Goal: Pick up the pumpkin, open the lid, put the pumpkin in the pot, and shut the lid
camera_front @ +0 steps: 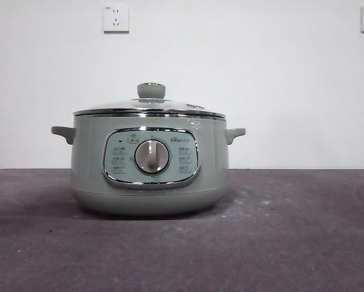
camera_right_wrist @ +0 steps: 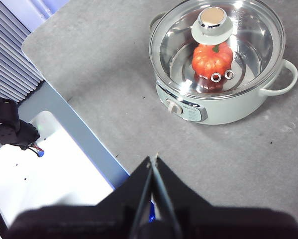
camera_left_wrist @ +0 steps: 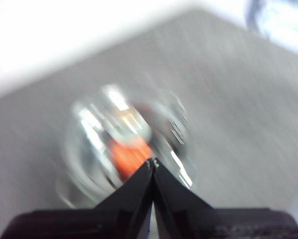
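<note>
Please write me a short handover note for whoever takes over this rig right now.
Left pincer: shut, empty, raised and back from the pot; its view is blurred.
Right pincer: shut, empty, pulled back from the pot, holding nothing.
Pumpkin: inside the pot, seen through the glass.
Lid: seated on the pot's rim, knob up.
Pot: upright on the grey table, dial facing the front camera.
Done: pumpkin in, lid closed.
Left: apparently nothing; probably just park both arms.
</note>
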{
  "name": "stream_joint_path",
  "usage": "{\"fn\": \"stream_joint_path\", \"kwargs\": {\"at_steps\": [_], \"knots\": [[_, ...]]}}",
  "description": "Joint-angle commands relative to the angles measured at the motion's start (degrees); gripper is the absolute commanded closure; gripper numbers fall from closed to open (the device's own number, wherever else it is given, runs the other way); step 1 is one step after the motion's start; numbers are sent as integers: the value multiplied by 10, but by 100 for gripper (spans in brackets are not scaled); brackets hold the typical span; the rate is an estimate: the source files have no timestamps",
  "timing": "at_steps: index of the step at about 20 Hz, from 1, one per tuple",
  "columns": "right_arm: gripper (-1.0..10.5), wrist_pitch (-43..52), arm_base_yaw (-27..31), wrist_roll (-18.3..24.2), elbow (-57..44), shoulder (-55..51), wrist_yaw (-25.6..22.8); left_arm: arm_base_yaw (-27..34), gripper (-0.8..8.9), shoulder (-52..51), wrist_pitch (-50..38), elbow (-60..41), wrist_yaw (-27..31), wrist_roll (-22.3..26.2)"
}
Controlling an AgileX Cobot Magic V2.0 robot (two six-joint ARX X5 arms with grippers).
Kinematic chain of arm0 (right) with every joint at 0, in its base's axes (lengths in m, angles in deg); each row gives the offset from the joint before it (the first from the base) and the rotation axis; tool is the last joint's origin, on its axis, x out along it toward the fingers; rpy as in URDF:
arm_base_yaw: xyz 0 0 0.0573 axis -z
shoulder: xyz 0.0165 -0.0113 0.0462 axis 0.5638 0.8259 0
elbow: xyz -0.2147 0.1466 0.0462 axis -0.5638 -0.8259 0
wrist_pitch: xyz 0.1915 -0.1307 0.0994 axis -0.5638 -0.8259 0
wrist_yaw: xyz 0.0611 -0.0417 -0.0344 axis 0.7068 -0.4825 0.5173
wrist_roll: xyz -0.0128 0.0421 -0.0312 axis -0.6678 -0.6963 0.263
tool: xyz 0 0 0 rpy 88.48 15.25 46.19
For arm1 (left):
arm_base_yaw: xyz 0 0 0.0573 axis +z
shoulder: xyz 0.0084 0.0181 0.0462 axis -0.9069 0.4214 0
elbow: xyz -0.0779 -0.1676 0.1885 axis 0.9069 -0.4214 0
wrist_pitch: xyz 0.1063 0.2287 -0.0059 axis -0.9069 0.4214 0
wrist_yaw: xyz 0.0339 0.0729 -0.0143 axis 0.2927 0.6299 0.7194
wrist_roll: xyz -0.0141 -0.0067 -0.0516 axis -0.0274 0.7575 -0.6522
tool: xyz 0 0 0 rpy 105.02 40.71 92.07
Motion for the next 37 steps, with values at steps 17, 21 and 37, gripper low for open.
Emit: {"fn": "stream_joint_path", "kwargs": {"at_steps": [17,21,37], "knots": [[946,-10,-1,1,0,-4,-2,198,816,-451,-512,-699,106,-29],[946,-10,-1,1,0,-4,-2,198,816,-503,-512,-773,121,-40],[946,-10,0,1,0,-5,-2,198,816,-542,-406,-824,113,-41]]}}
